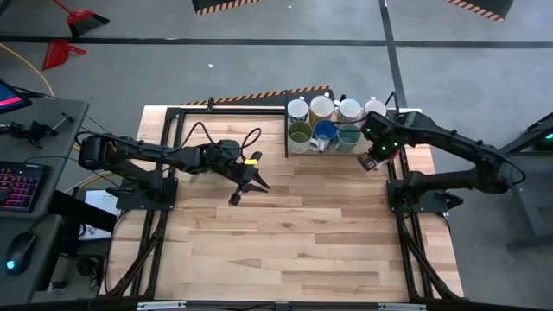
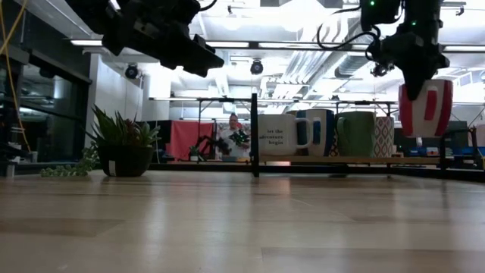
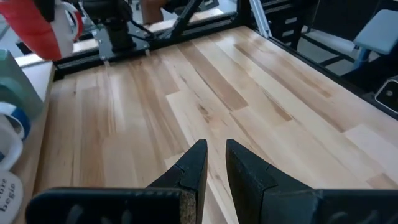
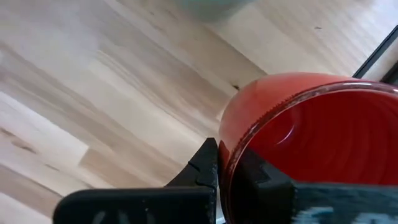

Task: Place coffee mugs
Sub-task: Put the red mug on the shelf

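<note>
Red mug: the red mug hangs clear of the table in the right gripper, its white-striped side showing in the low view; from above it sits at about 2 o'clock on the table, just right of the other mugs.
Grip: the right gripper's fingers pinch the mug's rim, one finger outside the wall and one inside, closed tight on it.
Handling: ceramic, so stiff and likely fairly heavy for a one-sided rim pinch; the glazed wall looks slippery and would chip if dropped or knocked. Rim or handle are the sensible holds; a tilt could let it swing.
Other mugs: the mug cluster stands packed in two rows at about 1 o'clock, mugs touching or nearly so, leaving little room for a neighbour.
Left gripper: the left gripper hovers over bare wood near the table's 11 o'clock, fingers slightly parted and holding nothing.
Surface: the wooden table is flat, pale planking, hard under ceramic, so a gentle set-down seems wise.
Room: a potted plant stands on the left side of the table; desks and ceiling lights lie behind.
</note>
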You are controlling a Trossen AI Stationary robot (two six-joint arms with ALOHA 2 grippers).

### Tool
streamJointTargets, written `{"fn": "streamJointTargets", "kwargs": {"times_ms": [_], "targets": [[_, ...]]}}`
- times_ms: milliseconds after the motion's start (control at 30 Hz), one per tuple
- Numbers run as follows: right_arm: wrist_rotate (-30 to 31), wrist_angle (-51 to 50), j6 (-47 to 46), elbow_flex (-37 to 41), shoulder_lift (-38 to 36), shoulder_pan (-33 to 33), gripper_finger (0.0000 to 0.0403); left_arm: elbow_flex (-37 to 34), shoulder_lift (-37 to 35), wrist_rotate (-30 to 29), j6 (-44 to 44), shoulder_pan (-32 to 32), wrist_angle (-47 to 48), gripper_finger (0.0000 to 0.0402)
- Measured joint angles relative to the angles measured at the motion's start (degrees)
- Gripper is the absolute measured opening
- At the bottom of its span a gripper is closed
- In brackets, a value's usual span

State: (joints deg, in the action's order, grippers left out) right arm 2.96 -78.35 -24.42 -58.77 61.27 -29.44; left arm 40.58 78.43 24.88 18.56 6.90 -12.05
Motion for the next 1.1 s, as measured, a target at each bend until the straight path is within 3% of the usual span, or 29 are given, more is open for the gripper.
{"fn": "streamJointTargets", "kwargs": {"times_ms": [167,333,533,1100], "targets": [[1.3,1.1,4.4,2.1,-0.2,-3.8,0.0000,0.0,0.0,-0.1,0.0,0.0,-0.4,0.0051],[-2.0,7.8,9.1,4.2,0.9,-8.6,0.0000,0.0,0.0,-0.1,0.0,0.0,-0.3,0.0051],[-2.7,8.7,12.5,4.2,3.1,-12.3,0.0000,0.0,0.0,-0.2,0.0,0.0,-0.3,0.0051],[-4.1,14.2,19.6,4.1,8.4,-18.6,0.0000,0.0,0.0,-0.2,0.1,0.1,-0.2,0.0051]]}}
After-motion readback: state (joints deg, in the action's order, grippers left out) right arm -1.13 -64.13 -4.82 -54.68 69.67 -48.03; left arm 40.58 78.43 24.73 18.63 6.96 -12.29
